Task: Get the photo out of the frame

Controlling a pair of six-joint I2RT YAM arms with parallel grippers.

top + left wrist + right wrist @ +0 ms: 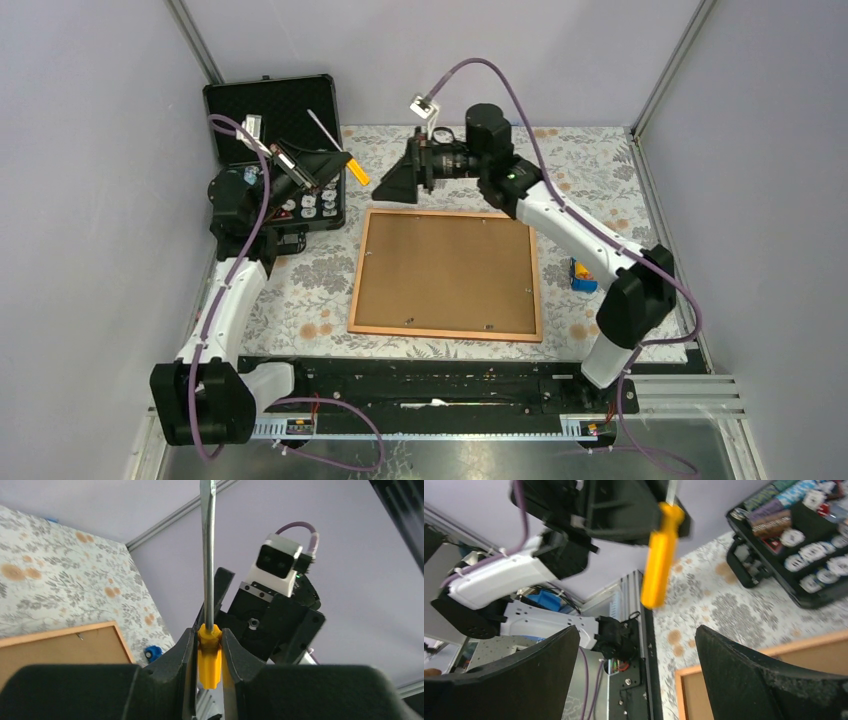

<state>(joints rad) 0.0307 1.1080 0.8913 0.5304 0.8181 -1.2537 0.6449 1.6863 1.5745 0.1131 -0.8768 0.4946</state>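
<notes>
The left pincer [209, 647], matte black, pinches the yellow plastic handle of a screwdriver [208, 570] with a slim steel shaft. The right pincer [636, 645] stands spread, its wedge-shaped fingers apart, at 12 o'clock of the frame [447, 272]. The frame lies back-up, flat brown fibreboard within a narrow orange-red border, on the floral counter [300, 290]. A black case [270, 100] sits at 10 o'clock.

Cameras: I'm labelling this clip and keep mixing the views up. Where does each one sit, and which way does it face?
Top: fixed above and behind the arms, looking down on the table; both show, frame back-up between them.
Left wrist: raised by the case, facing the right arm; own left tool shut on a screwdriver.
Right wrist: past the frame's far edge, facing back at the left arm; own right tool open.
Shared: both wrist views show the screwdriver and a frame corner.
</notes>
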